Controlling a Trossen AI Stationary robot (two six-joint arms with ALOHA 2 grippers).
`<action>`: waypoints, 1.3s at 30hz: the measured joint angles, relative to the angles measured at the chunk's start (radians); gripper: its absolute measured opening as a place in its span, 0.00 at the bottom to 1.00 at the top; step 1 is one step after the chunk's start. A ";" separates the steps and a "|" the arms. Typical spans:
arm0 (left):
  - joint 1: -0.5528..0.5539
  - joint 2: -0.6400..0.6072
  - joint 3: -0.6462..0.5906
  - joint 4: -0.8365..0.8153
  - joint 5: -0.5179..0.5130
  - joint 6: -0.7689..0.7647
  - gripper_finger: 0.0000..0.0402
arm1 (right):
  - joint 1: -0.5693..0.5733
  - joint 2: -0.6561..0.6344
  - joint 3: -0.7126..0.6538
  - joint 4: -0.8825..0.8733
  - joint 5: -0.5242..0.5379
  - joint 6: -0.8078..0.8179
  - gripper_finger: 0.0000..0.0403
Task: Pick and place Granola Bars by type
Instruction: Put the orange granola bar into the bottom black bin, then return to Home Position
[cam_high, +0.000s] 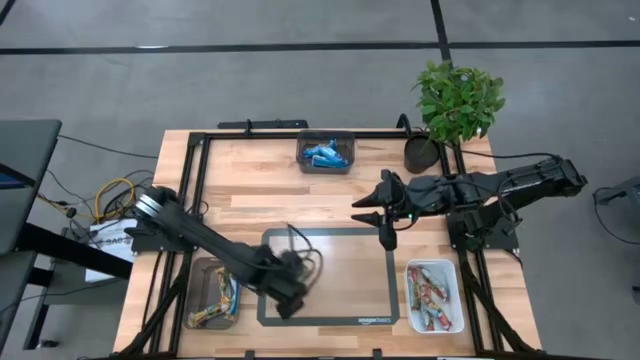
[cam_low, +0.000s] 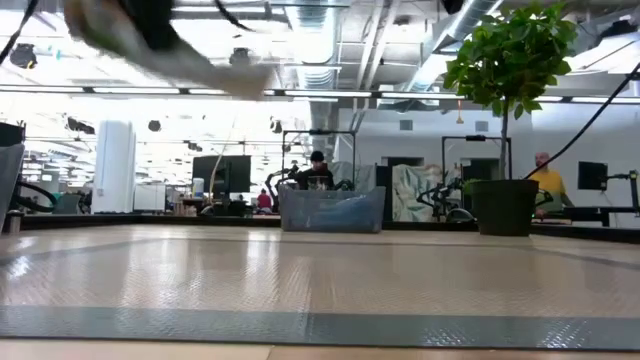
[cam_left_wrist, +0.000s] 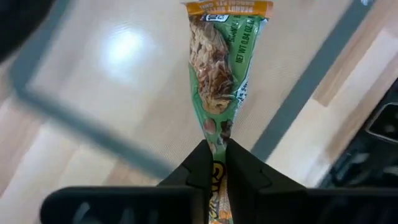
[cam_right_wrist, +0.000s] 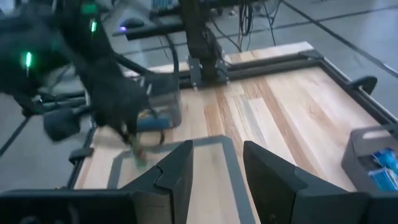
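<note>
Pinching a green granola bar (cam_left_wrist: 219, 74) between its fingers (cam_left_wrist: 200, 167), the left gripper (cam_high: 290, 297) hangs over the mat (cam_high: 340, 275); only the left wrist view shows the wrapper clearly. The right gripper (cam_right_wrist: 217, 168) hovers with fingers apart above the surface (cam_high: 250, 190).

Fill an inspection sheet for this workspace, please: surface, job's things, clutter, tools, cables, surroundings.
Surface: wooden table with a grey-bordered mat.
Job's things: blue bars in the far tray; red bars in the white tray; yellow bars in the tray by the left arm; one green-wrapped bar held.
Clutter: nothing seen.
Tools: left tool shut on the green-wrapped bar, over the mat's edge; right tool part open above the bare table.
Cables: coloured wires beside the table.
Surroundings: potted plant; people far behind.
</note>
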 joint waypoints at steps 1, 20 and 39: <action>-0.008 -0.033 0.004 -0.049 -0.001 -0.050 0.04 | 0.000 0.000 0.000 0.012 -0.001 0.000 0.33; -0.321 -0.262 -0.015 -0.464 0.196 -1.081 0.08 | 0.000 0.000 0.000 0.065 -0.002 -0.004 0.33; -0.251 -0.261 -0.039 -0.373 -0.208 -0.905 0.39 | -0.022 -0.028 0.000 0.048 -0.125 -0.067 0.33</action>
